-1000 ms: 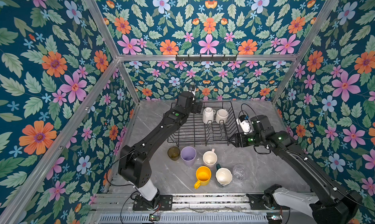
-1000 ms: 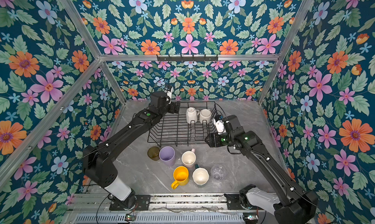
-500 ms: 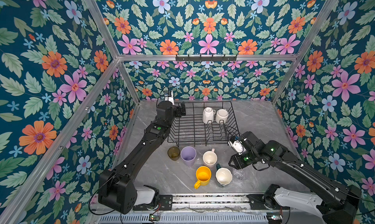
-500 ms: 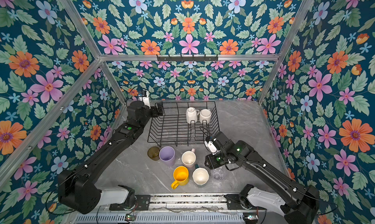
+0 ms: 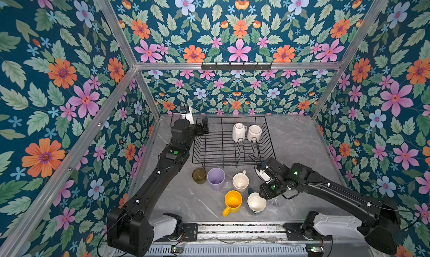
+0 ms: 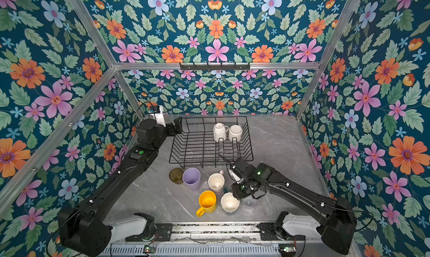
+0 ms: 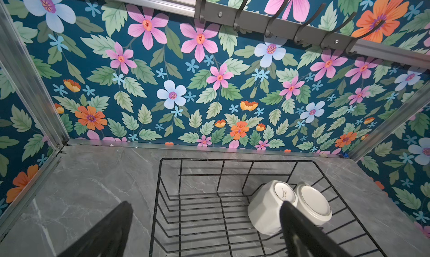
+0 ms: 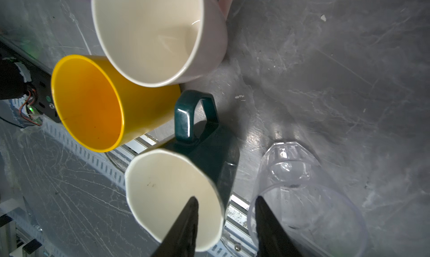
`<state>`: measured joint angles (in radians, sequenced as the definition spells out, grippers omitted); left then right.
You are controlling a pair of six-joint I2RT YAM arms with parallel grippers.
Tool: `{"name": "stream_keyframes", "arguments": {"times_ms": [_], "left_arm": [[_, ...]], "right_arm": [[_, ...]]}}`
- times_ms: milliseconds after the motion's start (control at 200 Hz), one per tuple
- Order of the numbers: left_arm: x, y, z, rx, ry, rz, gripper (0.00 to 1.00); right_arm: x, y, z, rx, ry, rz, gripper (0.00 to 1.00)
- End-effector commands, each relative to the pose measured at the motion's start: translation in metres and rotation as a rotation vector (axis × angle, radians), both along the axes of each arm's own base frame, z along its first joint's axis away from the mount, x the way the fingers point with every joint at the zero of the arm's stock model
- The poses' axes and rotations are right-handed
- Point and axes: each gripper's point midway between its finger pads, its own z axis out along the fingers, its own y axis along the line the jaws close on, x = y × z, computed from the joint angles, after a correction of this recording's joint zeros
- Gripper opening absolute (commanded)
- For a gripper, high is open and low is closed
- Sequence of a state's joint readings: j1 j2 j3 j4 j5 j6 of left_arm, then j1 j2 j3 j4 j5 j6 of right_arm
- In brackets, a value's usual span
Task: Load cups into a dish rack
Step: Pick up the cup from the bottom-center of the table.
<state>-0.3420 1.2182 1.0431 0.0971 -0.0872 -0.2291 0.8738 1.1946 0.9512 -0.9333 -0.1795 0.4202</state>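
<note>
The black wire dish rack [image 5: 216, 147] stands at the back of the table with two white cups [image 5: 239, 132] [image 5: 254, 133] upside down in its far right part. In front of it stand an olive tumbler [image 5: 199, 175], a lilac tumbler [image 5: 216, 179], a pale pink mug [image 5: 240, 181], a yellow mug [image 5: 233, 201], a dark green mug [image 8: 176, 197] and a clear glass [image 8: 309, 197]. My right gripper [image 8: 226, 203] straddles the green mug's wall, one finger inside, one outside beside the glass, with a gap still showing. My left gripper [image 7: 206, 204] is open and empty at the rack's far left corner.
The cups in front stand close together, the clear glass [image 5: 275, 201] almost touching the green mug. A metal rail [image 5: 232, 229] runs along the table's front edge just in front of them. A hook bar [image 5: 236, 66] hangs on the back wall.
My right arm came down from beside the rack to the green mug, and its jaws narrowed around the mug's wall. My left arm drew back from the rack's middle to its far left corner.
</note>
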Motion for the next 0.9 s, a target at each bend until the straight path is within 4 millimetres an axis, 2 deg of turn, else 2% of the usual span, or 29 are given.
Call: {"name": "stream_keyframes", "arguments": {"times_ms": [0,230,520,895], "left_arm": [[-0.002,0.002,0.009,-0.012,-0.03,-0.004,1.0],[-0.006,0.007,0.009,-0.008,-0.032,0.002,1.0],[-0.008,0.012,0.01,-0.008,-0.035,0.009,0.99],[-0.011,0.016,0.011,-0.022,-0.042,0.018,1.0]], "right_arm": [[0.005,0.004,-0.004,-0.004,-0.015,-0.016,0.4],[0.003,0.012,-0.015,-0.047,-0.019,0.003,0.35],[0.003,0.008,-0.026,-0.164,-0.041,0.029,0.25],[0.007,-0.004,-0.019,-0.214,-0.077,0.033,0.09]]}}
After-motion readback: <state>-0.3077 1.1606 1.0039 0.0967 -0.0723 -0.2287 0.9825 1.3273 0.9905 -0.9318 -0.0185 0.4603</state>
